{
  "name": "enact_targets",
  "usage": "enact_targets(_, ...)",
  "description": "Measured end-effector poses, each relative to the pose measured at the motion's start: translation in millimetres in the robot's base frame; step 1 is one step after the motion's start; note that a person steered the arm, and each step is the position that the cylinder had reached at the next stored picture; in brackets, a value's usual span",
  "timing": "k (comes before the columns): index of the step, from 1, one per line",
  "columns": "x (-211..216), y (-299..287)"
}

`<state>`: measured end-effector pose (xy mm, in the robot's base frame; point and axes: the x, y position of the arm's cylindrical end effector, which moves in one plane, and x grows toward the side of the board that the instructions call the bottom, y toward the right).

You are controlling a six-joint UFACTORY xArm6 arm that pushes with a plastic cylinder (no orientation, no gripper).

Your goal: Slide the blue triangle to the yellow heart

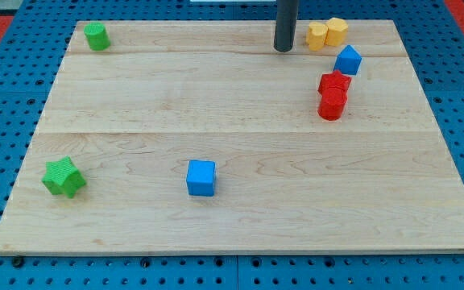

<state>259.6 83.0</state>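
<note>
The blue triangle (pixel 347 60) lies near the view's top right, just below and right of two touching yellow blocks. The left yellow block (pixel 318 35) looks like the heart; the right yellow block (pixel 337 31) looks like a hexagon. A small gap separates the blue triangle from both. My tip (pixel 283 49) stands on the board left of the yellow heart, about 40 px away, and up-left of the blue triangle. It touches no block.
Two red blocks (pixel 334 83) (pixel 332 105) touch each other just below the blue triangle. A blue cube (pixel 200 177) lies at lower centre. A green star (pixel 64 177) lies at lower left and a green block (pixel 97 36) at top left.
</note>
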Motion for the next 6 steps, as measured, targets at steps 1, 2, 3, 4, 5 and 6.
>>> enact_targets(1, 0.0, -1.2)
enact_targets(2, 0.0, -3.5)
enact_targets(3, 0.0, -7.5)
enact_targets(4, 0.0, -14.2)
enact_targets(5, 0.0, -18.1)
enact_targets(6, 0.0, -21.1)
